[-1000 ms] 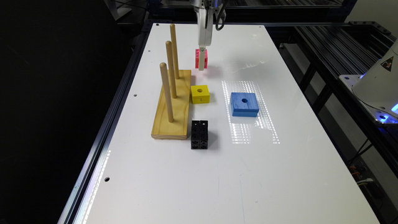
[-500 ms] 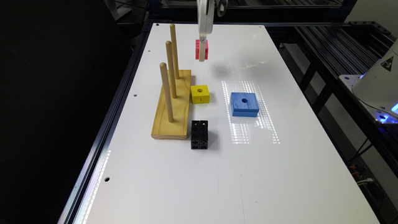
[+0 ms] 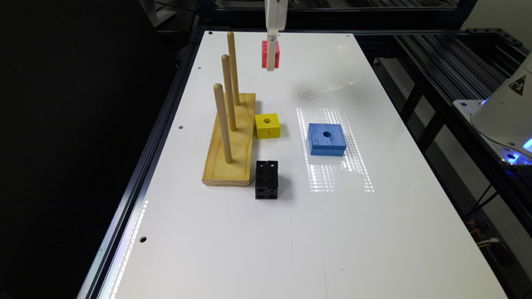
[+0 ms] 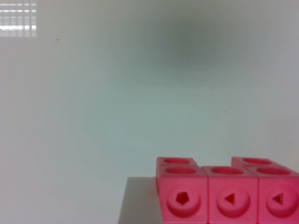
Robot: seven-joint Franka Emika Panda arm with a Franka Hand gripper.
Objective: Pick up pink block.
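Observation:
The pink block (image 3: 264,54), made of joined cubes with round holes, hangs in the air above the far part of the white table (image 3: 291,232) in the exterior view. My gripper (image 3: 271,65) comes down from above and is shut on it. In the wrist view the pink block (image 4: 229,196) sits close to the camera, its holed faces sharp, while the table surface behind it is blurred and far off.
A wooden base (image 3: 232,145) with three upright pegs stands towards the exterior view's left. Beside it are a yellow cube (image 3: 267,125), a black holed block (image 3: 266,180) and a flat blue block (image 3: 327,139). Dark rails run along both table sides.
My gripper has risen with the pink block, which has gone from resting on the table to hanging well above it. The other objects have not moved.

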